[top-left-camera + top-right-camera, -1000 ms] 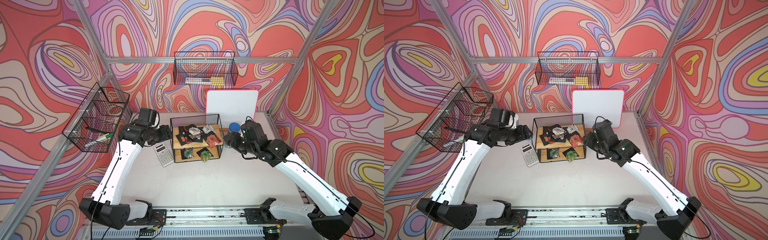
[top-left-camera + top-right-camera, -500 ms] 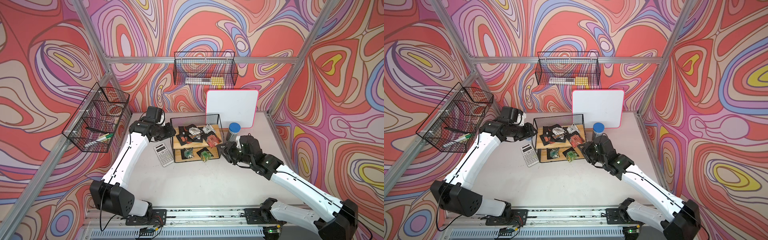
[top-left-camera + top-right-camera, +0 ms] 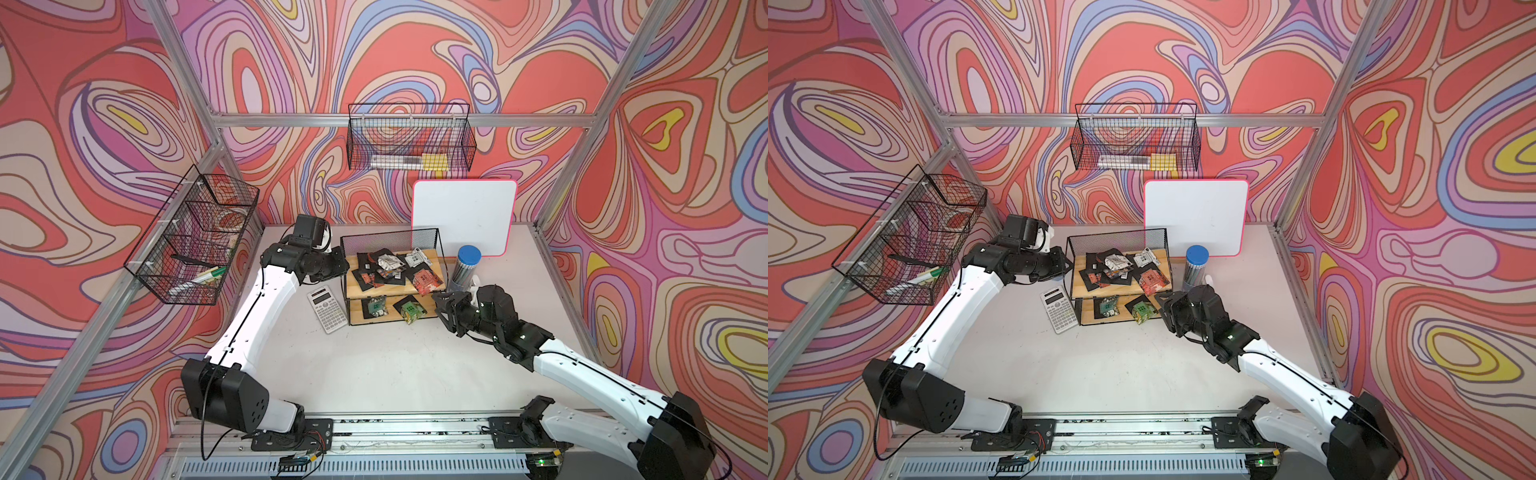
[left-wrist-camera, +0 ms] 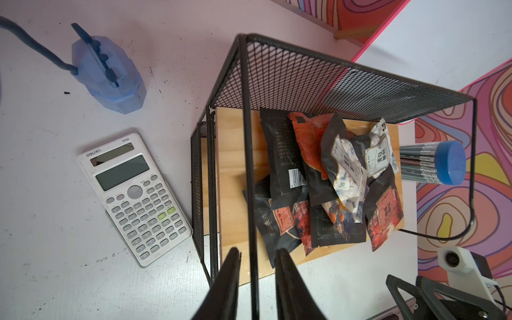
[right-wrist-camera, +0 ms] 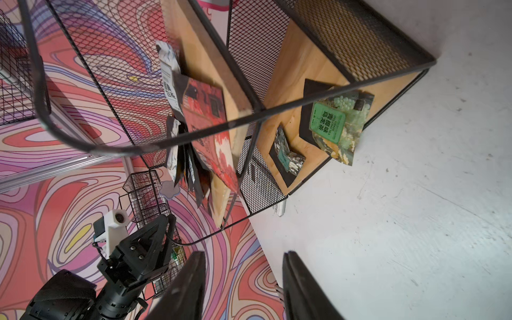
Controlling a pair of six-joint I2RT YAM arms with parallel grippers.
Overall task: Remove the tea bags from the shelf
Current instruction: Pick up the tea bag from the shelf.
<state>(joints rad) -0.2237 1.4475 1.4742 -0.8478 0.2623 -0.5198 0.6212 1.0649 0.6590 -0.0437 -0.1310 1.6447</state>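
White tabletop (image 3: 374, 365) is lying under loud swirled walls, and the shelf (image 3: 353, 284) is standing near its middle, with a calculator (image 3: 327, 309) just beside it on the left arm's side and a blue-capped pencil tube (image 3: 465, 266) on the other. The tea bags (image 3: 390, 270) are mostly lying heaped on the upper board. Two green ones are sitting on the lower board, and one green sachet (image 5: 338, 122) is hanging over its front corner. None are lying on the table, so I am judging the removal as barely begun.

The left gripper (image 4: 257, 250) is reaching in at the end of the rack, its jaws standing narrowly apart astride a black frame wire, with a gap showing on each side and nothing clamped that I can see. The right gripper (image 5: 243, 253) is hovering low near the opposite front corner, jaws about half spread and empty.

This is looking like the approach step. To my eye the left arm is getting ready to brace the frame. The right one next needs to line up on that overhanging sachet and slip under the upper board without snagging the wire.
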